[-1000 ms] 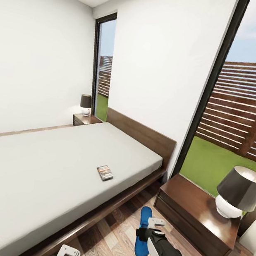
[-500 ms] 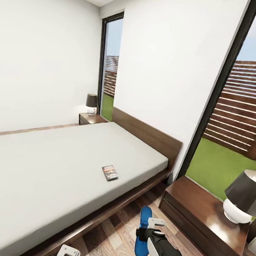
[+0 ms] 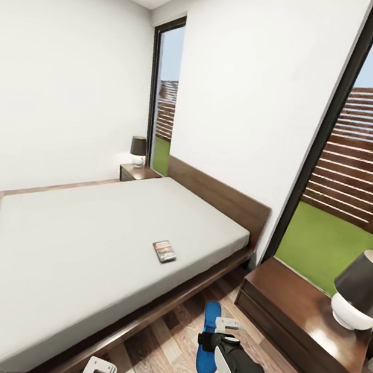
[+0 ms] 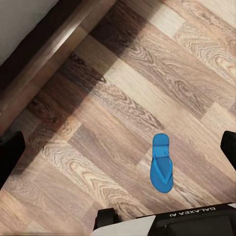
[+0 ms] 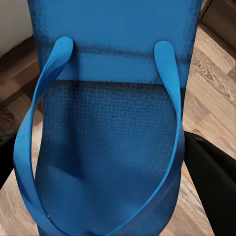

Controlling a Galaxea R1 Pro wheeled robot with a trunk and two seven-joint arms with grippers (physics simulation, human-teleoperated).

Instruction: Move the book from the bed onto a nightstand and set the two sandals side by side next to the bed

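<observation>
Head view: right claw [image 3: 212, 340] gripping sandal [image 3: 208, 336]

You have a bright blue sandal [image 3: 207, 337] in the white and black right gripper [image 3: 215, 333]; up close its sole [image 5: 105, 162] shows a fine dark woven grain under plain blue straps. A second sandal [image 4: 161, 169], the same blue, lies on the wood-plank floor [image 4: 123, 118], whose boards mix pale tan and dark brown grain. The bed [image 3: 221, 197] has a dark-brown frame and a plain pale-grey mattress [image 3: 80, 235]. The book [image 3: 164, 250] is dark with an orange band. The nightstand [image 3: 303, 320] is glossy reddish-brown, and its lamp [image 3: 361, 289] has a dark grey shade over a white base. Your walls are white, the window frames black, the grass green.
</observation>
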